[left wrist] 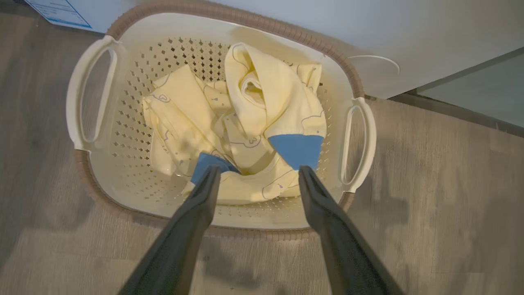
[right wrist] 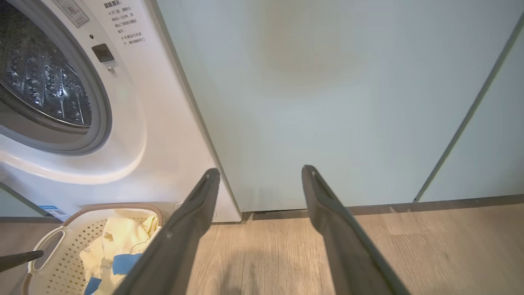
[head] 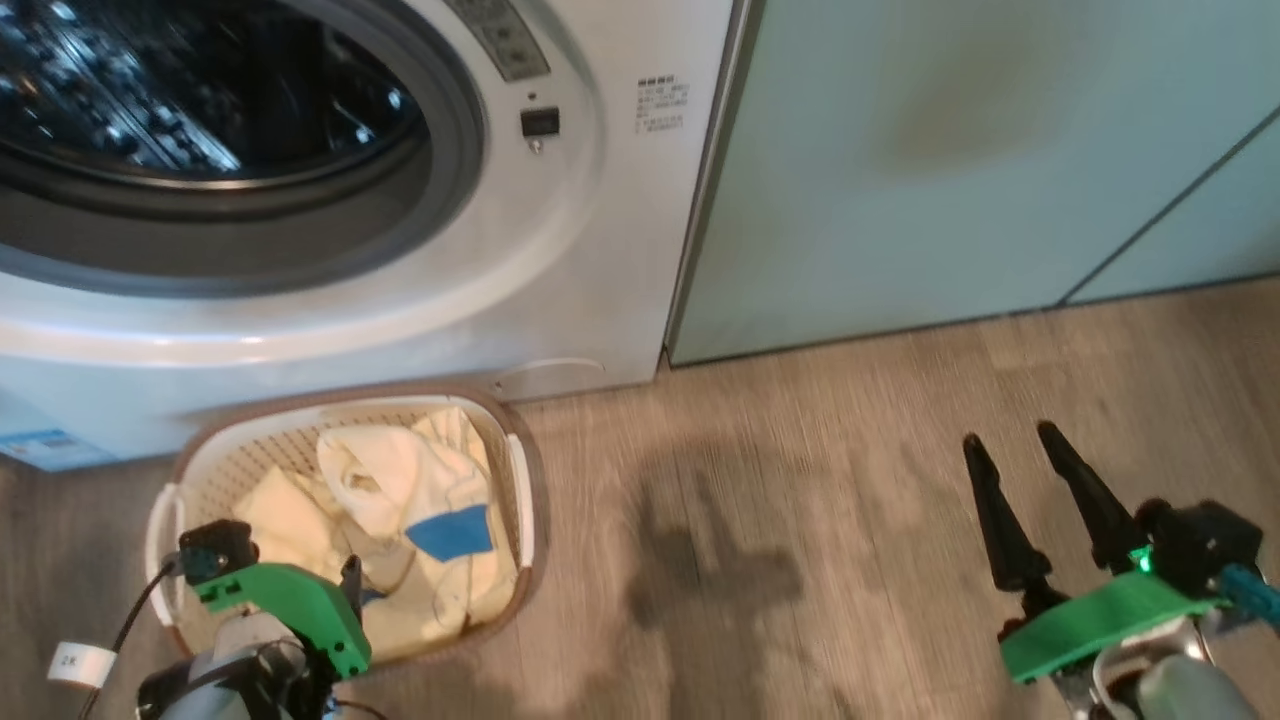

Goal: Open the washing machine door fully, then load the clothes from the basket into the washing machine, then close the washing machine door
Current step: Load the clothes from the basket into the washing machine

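above basket [left wrist: 245,18] of clothes [left wrist: 262,106], left end effector [left wrist: 258,170] wide, empty; right end effector [right wrist: 260,170] wide, empty, over floor [right wrist: 266,254].

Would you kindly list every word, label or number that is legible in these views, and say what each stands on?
"温馨提示" (as far as it can be read): heading of the printed notice on the washing machine front; its lower lines are too small to read.
Blue label sticker, washer's lower corner: too blurred to read.
Grey sticker beside the drum opening: unreadable.
White tag on a black cable: too blurred to read.
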Robot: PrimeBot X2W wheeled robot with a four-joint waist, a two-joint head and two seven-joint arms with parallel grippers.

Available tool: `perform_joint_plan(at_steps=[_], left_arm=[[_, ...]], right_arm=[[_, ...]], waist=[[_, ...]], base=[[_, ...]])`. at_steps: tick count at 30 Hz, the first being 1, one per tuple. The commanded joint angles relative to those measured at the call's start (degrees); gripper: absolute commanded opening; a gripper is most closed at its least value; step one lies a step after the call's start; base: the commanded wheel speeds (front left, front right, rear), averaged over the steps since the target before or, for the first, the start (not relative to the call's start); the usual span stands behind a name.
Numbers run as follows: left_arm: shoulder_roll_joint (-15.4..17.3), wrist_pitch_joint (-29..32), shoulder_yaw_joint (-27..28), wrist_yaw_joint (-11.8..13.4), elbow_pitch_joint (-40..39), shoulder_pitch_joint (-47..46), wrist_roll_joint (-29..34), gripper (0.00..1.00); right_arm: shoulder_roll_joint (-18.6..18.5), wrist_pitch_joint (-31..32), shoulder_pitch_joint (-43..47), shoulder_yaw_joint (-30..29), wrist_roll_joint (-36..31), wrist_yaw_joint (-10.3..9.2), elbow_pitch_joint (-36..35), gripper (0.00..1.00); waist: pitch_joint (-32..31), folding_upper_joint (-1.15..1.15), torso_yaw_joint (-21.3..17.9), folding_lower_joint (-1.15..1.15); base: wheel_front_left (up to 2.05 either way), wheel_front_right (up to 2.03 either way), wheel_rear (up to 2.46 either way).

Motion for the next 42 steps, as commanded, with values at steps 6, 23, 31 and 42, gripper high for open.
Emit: perform_joint_plan(at_steps=[6, 23, 31, 42], left_arm=[[2.42, 1.05, 0.8, -0.49, 2.46, -5.42, -0.8, 1.0], [4.92, 3.23, -1.27, -0.25, 4.35, -17.28, -0.92, 1.0], [6.15, 3.36, -1.71, 0.56, 4.56, -21.78, -0.99, 1.0], [9.06, 4.13, -3.0, 1.54, 4.7, -27.02, -0.28, 1.0]], right_arm=[[-0.96, -0.56, -3.81, 1.16, -0.74, 0.03, -2.29, 1.0], [-0.79, -0.56, -9.45, 1.32, -1.44, 0.03, -4.08, 1.0], [-0.52, -0.56, -11.18, 1.02, -1.64, 0.03, -4.6, 1.0], [-0.14, -0.56, -12.99, 0.98, -1.84, 0.03, -4.8, 1.0]], waist=[[7.03, 0.0, -0.46, -0.01], [20.89, 0.0, -0.37, -0.01], [26.46, 0.0, -1.11, -0.01], [32.81, 0.0, -2.94, -0.01]], base=[[0.0, 0.0, 0.0], [0.0, 0.0, 0.0], [0.0, 0.0, 0.0], [0.0, 0.0, 0.0]])
